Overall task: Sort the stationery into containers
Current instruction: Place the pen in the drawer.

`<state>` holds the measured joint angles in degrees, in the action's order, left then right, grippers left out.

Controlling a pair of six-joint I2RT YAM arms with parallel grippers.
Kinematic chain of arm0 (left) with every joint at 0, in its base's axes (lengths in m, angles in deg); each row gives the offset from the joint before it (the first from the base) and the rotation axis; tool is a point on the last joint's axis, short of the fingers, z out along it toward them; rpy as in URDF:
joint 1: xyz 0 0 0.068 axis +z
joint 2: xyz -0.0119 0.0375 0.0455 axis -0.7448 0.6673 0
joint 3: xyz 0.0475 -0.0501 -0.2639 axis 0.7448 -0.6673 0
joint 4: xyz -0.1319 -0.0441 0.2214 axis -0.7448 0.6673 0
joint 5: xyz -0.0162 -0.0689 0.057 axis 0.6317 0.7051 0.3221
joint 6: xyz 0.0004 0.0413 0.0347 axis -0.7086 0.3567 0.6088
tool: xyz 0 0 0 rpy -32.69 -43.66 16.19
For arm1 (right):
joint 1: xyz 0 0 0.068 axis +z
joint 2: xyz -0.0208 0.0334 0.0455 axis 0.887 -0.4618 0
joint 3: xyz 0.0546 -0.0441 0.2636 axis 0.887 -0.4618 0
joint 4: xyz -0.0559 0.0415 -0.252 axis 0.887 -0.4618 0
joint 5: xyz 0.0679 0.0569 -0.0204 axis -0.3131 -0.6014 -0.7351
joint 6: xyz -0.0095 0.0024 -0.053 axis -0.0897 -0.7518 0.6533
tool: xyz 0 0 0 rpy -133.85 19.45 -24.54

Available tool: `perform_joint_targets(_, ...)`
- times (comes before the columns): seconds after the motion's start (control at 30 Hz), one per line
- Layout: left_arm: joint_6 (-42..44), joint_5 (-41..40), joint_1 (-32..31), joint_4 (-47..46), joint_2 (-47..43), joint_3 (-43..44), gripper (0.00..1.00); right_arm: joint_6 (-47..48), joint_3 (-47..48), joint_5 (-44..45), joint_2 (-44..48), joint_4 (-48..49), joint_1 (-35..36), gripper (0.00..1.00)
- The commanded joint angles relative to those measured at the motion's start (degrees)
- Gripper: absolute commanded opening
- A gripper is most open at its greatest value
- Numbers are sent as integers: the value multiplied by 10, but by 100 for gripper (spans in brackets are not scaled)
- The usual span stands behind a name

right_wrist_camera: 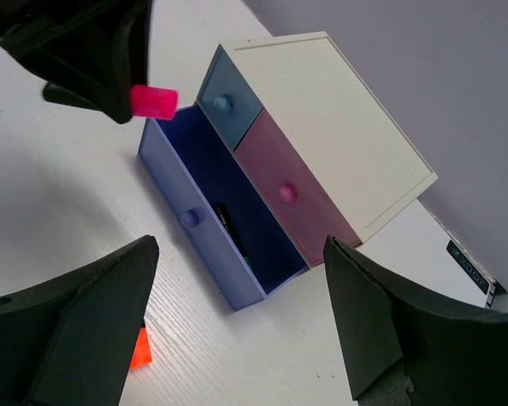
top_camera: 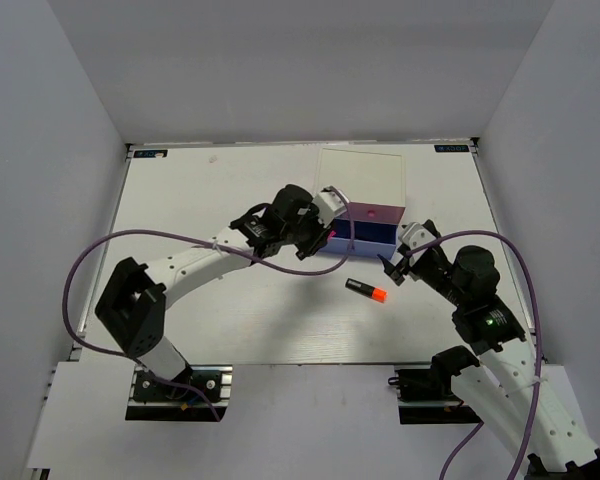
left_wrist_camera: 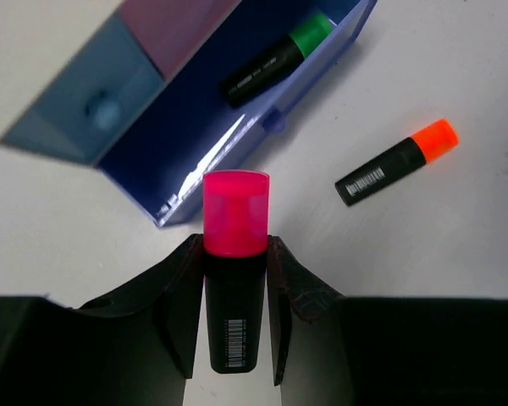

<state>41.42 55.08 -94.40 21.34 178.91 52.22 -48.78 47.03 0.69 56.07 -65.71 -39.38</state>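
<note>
One pink-ended marker (left_wrist_camera: 234,279) sits pinched in the left pincer (left_wrist_camera: 234,247), near the lavender drawer (left_wrist_camera: 179,142).

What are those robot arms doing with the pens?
They are tidying markers into a little white drawer box. The left gripper is holding a pink-capped marker right by the pulled-out purple drawer. A green-capped marker lies inside that drawer. An orange-capped marker lies on the table, not yet put away. The right gripper is open and empty, facing the drawer.
</note>
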Motion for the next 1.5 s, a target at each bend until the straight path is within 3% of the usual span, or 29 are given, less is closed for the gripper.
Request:
perform_joint_targets(0.0, 155, 53, -8, -14, 36, 53, 0, 1, -7, 12, -3, 32, 2, 85)
perform_joint_targets(0.2, 271, 47, -18, 11, 105, 113, 0, 1, -10, 23, -5, 39, 2, 87)
perform_joint_targets(0.57, 302, 32, -23, -148, 129, 106, 0, 0, -12, 24, 1, 41, -1, 87)
perform_joint_targets(0.9, 319, 16, -23, -219, 173, 106, 1, 0, -14, 24, 2, 40, 2, 87)
perform_joint_targets(1.0, 319, 10, -23, -225, 196, 111, 8, 0, -15, 26, 3, 41, 1, 87)
perform_joint_targets(1.07, 319, 10, -23, -225, 196, 111, 20, 1, -15, 26, 6, 41, 2, 87)
perform_joint_targets(1.1, 319, 15, -23, -225, 201, 111, 28, 1, -16, 26, 6, 42, 2, 87)
perform_joint_targets(1.13, 319, 20, -23, -225, 201, 111, 51, 2, -15, 26, 6, 42, 1, 87)
perform_joint_targets(1.17, 319, 20, -23, -225, 201, 106, 58, 1, -16, 26, 6, 41, 4, 87)
perform_joint_targets(1.47, 288, 33, -29, -237, 137, 86, 73, 6, -16, 16, 5, 33, 3, 85)
